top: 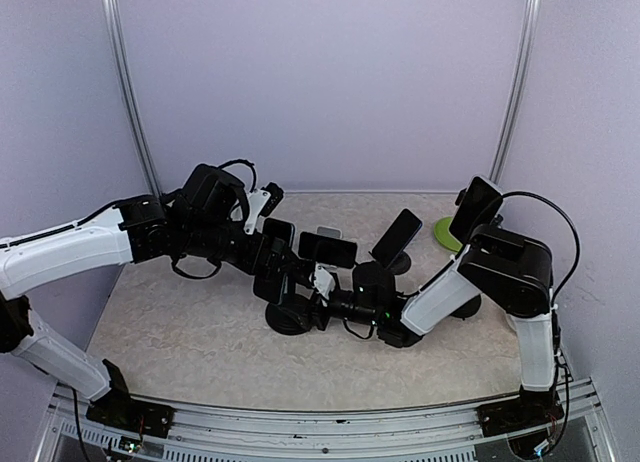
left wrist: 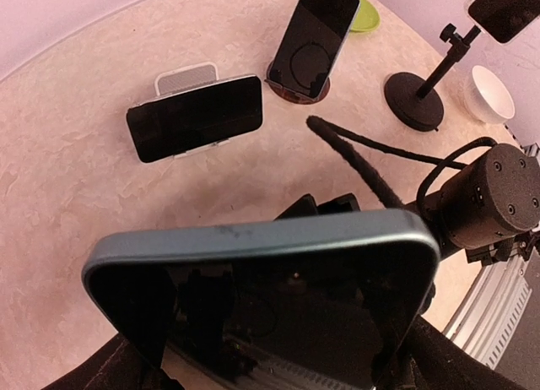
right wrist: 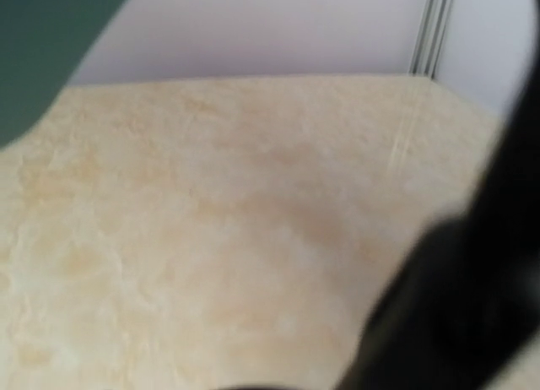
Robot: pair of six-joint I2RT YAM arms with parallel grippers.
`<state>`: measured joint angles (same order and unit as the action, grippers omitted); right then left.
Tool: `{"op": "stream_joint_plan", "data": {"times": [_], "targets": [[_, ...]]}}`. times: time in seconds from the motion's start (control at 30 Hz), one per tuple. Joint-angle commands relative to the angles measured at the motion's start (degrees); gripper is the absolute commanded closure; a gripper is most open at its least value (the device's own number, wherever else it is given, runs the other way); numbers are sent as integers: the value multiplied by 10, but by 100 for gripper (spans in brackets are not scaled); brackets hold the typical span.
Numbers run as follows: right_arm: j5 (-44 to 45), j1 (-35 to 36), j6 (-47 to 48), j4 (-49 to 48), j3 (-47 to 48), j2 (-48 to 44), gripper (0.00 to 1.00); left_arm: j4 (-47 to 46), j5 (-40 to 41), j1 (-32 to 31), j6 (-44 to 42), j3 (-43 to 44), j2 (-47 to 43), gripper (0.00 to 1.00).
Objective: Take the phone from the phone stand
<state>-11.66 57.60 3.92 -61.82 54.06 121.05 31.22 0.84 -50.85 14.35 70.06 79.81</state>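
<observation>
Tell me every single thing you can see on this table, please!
phones: four, black screens; one close up with a blue-grey rim, one lying sideways, one upright, one high up at the far right
white stand: one, white, behind the sideways phone
brown stand: one, brown and round, under the upright phone
black stands: two, black; a tall one at the right, a round-footed one below the arms
bowl: one, white, beside the tall stand
disc: one, green, behind the upright phone
table: one, beige marbled, under everything
arms: two, white and black; left arm and right arm, meeting over the middle
</observation>
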Motion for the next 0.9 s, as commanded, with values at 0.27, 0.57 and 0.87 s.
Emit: {"op": "stream_joint_plan", "data": {"times": [0.27, 0.57, 0.87], "targets": [[58, 1, 42, 29, -11, -13, 34, -98, 9, -12, -8, -89, -79, 70], [38, 2, 45, 64, -20, -47, 29, -57, 33, -14, -33, -97, -83, 61], [15, -2, 41, 101, -13, -48, 33, -44, 87, -33, -66, -104, -65, 64]]}}
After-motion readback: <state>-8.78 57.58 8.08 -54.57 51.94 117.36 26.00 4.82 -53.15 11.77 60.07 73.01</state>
